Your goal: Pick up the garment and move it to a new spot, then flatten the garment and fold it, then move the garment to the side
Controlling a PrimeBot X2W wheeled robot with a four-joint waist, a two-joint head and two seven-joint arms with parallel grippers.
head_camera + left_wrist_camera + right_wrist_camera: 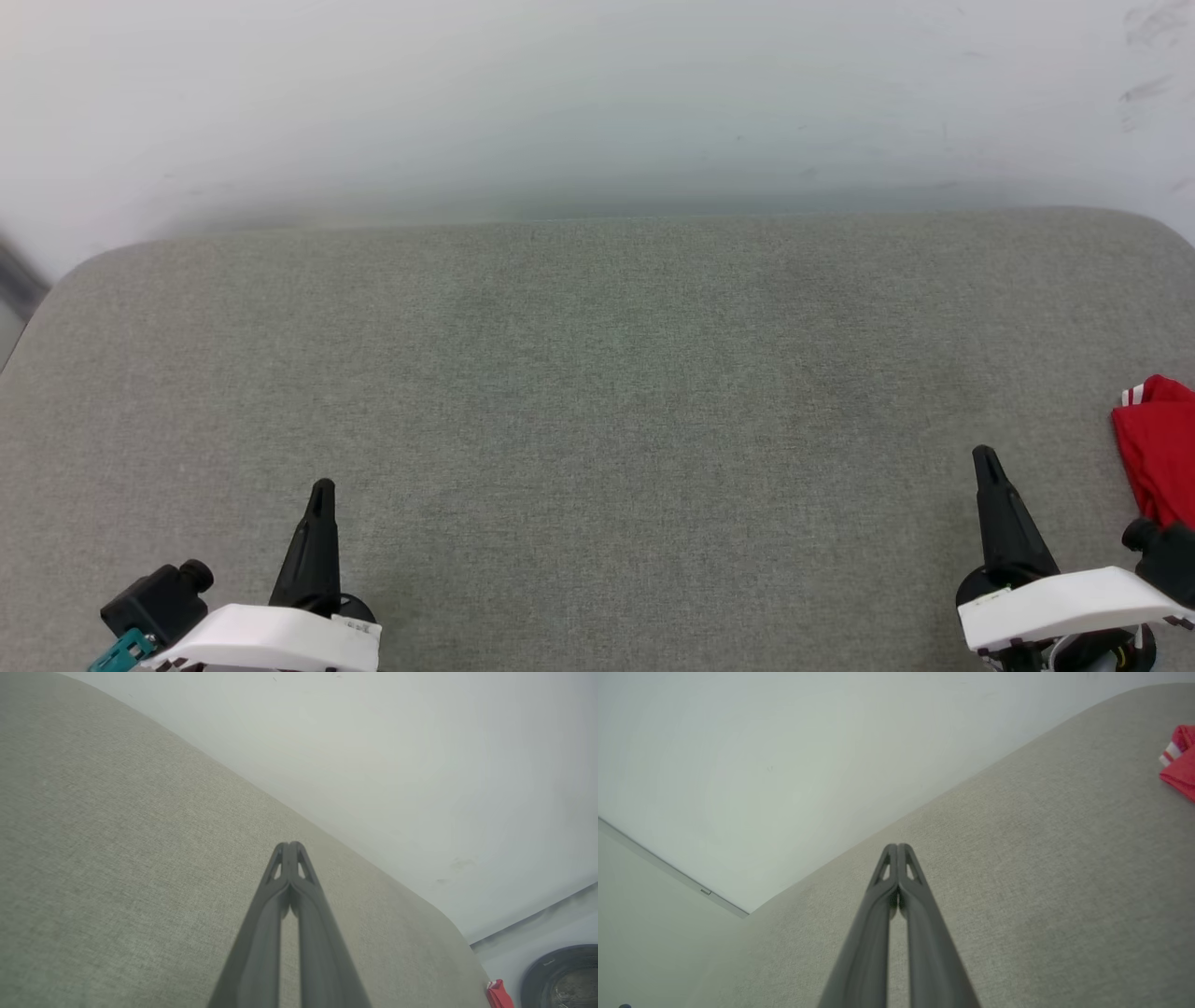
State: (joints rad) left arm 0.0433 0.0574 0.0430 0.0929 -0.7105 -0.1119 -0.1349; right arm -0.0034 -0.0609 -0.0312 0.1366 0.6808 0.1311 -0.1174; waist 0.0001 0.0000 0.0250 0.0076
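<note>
Left pincer (321, 489) at lower left of the head view, long dark fingers pressed together, nothing held. Right pincer (986, 459) at lower right, also fully closed and empty. Both hang over the grey fabric-covered worktop with rounded corners (597, 373). Red jersey garment with red-and-white stripe trim (1156, 448) lies bunched at the right edge of the frame, just right of the right pincer and apart from its fingertips. The right wrist view has it at upper right. Pale wall (597, 103) runs behind the worktop.
</note>
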